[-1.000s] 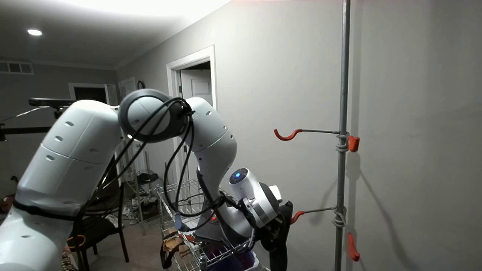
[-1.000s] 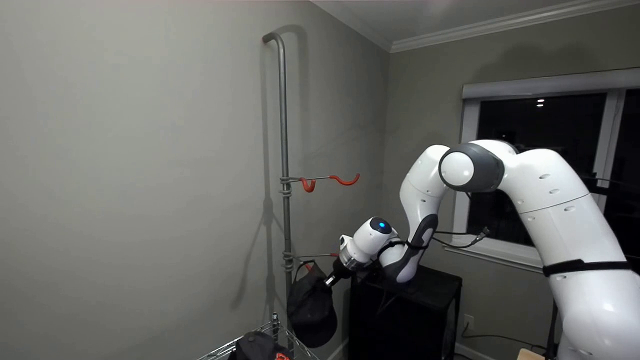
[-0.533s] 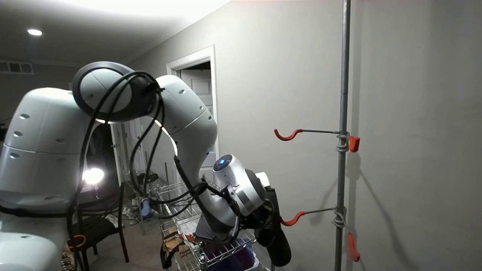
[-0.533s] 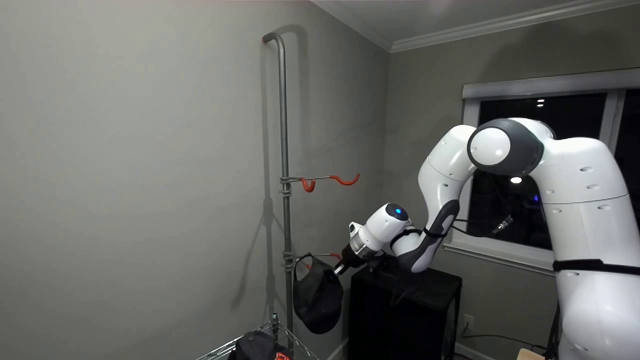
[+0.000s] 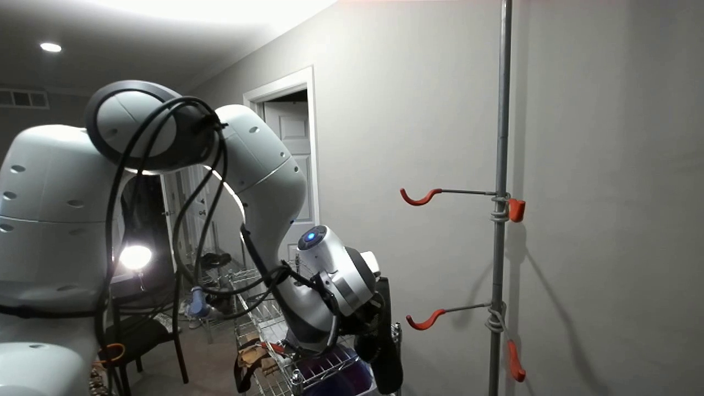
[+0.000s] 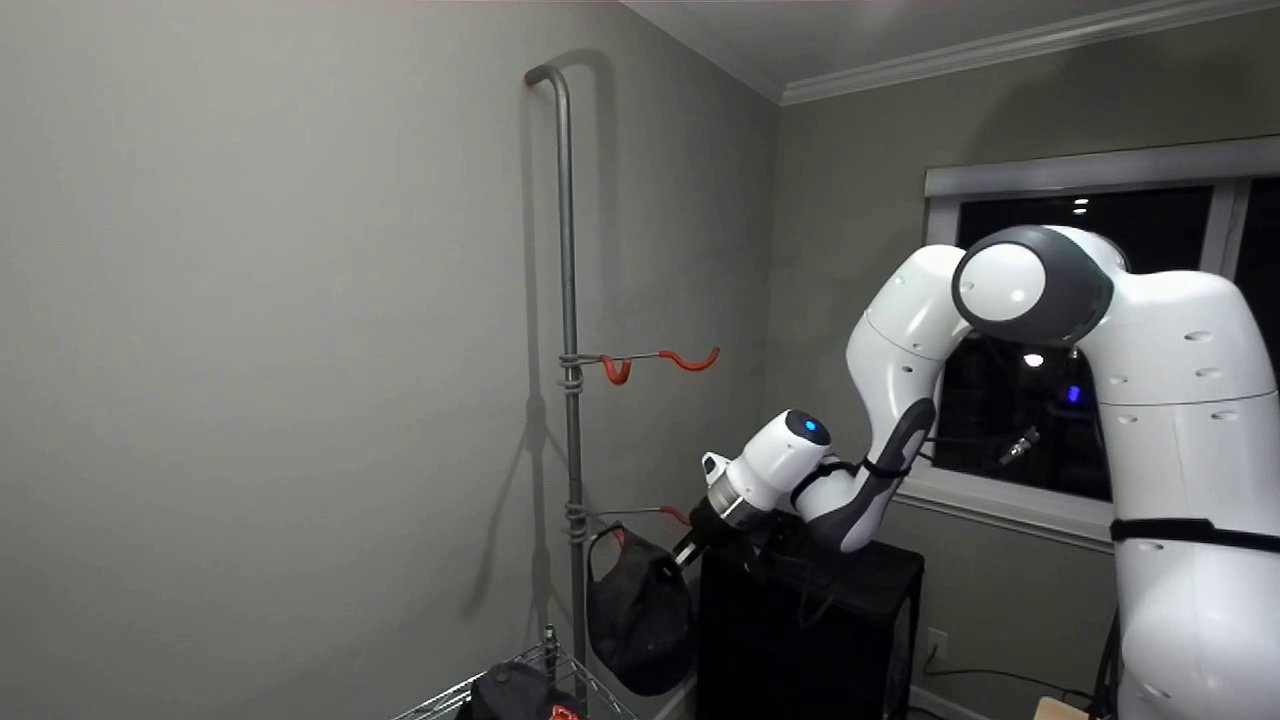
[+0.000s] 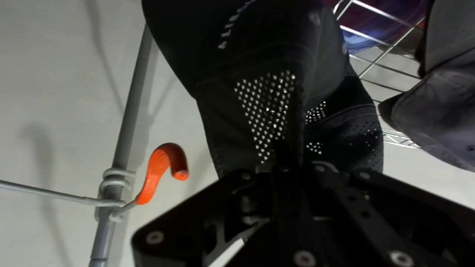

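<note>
Wrist view shows the gripper (image 7: 291, 167) with its jaws pinching the edge of a black cap (image 7: 267, 96), held to the right of an orange hook (image 7: 154, 170) on the metal pole (image 7: 132, 107). White lettering (image 7: 233, 17) runs across the cap's far part, partly out of sight; the word cannot be read. Farther right lies a dark grey cap (image 7: 445, 107). In an exterior view that cap sits on a wire shelf (image 6: 551, 652) and bears an orange emblem (image 6: 565, 713), too cut off to read, while the black cap hangs left of a black cabinet (image 6: 790, 640).
</note>
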Robot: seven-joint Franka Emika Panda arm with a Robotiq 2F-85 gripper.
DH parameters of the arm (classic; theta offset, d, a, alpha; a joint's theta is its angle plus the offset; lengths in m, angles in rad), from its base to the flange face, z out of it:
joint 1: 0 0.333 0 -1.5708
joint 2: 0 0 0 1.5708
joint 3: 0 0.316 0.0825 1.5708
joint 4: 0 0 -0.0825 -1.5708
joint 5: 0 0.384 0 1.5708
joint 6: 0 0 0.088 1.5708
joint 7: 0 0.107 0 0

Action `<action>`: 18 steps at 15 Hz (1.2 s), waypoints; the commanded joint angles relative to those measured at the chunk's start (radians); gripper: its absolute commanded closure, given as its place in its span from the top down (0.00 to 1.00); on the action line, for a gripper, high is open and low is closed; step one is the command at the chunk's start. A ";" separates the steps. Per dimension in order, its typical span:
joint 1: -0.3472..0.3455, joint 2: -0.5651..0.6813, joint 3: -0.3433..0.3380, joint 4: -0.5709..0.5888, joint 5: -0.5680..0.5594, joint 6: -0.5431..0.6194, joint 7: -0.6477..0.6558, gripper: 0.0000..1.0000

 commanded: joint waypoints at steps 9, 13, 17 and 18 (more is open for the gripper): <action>-0.140 -0.253 0.243 -0.067 -0.260 -0.044 0.219 0.04; -0.093 -0.262 0.279 -0.067 -0.369 -0.091 0.317 0.04; -0.033 -0.267 0.308 -0.106 -0.401 -0.135 0.351 0.04; 0.042 -0.289 0.242 -0.167 -0.212 -0.148 0.161 0.04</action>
